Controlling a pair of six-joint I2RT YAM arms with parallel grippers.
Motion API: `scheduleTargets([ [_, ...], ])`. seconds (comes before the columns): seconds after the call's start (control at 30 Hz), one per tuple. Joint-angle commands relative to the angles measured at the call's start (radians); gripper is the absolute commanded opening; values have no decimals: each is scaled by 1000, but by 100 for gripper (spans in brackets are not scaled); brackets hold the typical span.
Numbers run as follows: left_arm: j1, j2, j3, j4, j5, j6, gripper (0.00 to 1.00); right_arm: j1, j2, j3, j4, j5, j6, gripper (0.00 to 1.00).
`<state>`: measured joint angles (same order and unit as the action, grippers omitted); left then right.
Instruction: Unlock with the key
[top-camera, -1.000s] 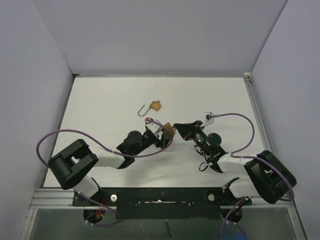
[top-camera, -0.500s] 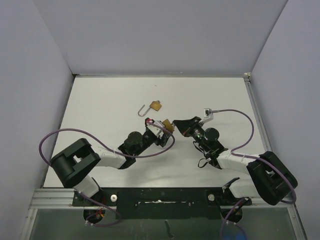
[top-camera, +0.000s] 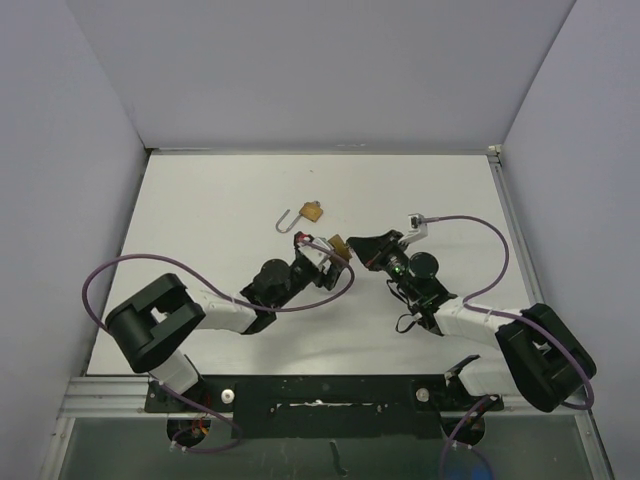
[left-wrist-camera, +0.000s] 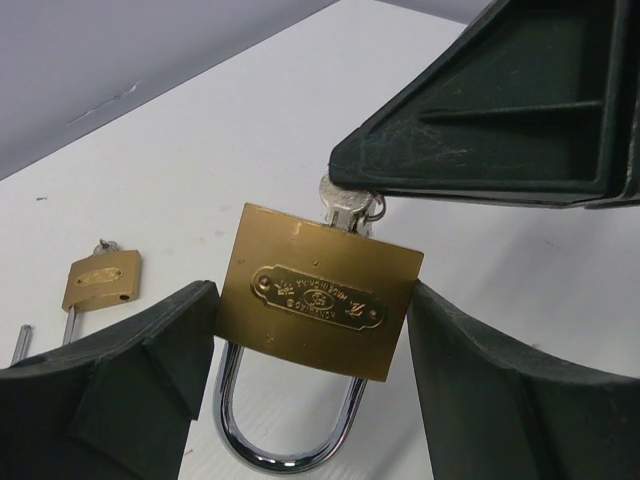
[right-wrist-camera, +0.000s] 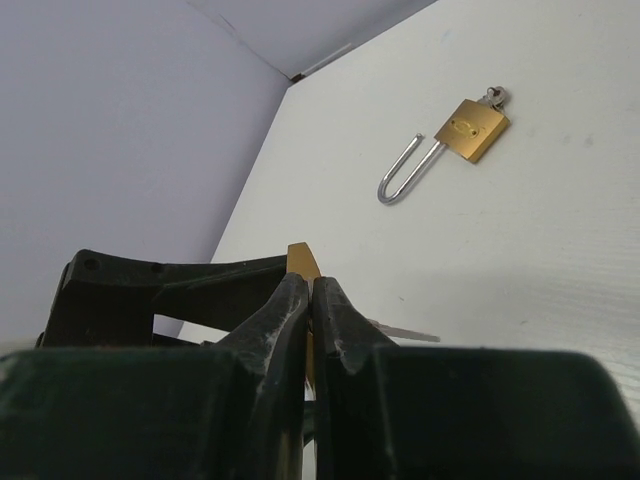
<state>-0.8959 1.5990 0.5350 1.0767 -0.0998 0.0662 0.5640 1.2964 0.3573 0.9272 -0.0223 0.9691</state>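
Note:
My left gripper is shut on a brass padlock, gripping its body by both sides. The padlock's chrome shackle hangs toward the camera with both legs in the body. My right gripper meets the padlock's keyhole end. Its fingers are pressed together on the silver key, whose head shows at the padlock's edge. In the right wrist view the gripper is closed, with the padlock's brass edge just beyond the tips.
A second brass padlock lies on the white table behind the grippers, its shackle swung open and a key in it. It also shows in the left wrist view and the right wrist view. Grey walls surround the table.
My right gripper has stayed at the padlock's keyhole end. My left gripper has shifted the padlock slightly toward the back.

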Motion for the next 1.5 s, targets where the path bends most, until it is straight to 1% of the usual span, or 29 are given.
scheduleTargets([
  [0.0,-15,-112,157,216,65,-42,0,30,10,-16,-29,-136,-58,0],
  [0.13,0,-151,180,124,90,-91,0,30,10,-27,5,-144,-84,0],
  [0.43,1,-175,175,135,91,-83,0,27,9,-27,-3,-154,-75,0],
  [0.7,28,-195,168,136,122,-129,0,13,29,-29,-1,-221,-145,0],
  [1.03,40,-196,185,137,172,-148,0,-12,103,-13,51,-316,-109,0],
  [1.17,43,-193,189,146,171,-141,0,-22,124,-16,73,-333,-86,0],
  [1.47,38,-106,180,342,181,-87,0,-23,148,7,55,-334,-48,0],
])
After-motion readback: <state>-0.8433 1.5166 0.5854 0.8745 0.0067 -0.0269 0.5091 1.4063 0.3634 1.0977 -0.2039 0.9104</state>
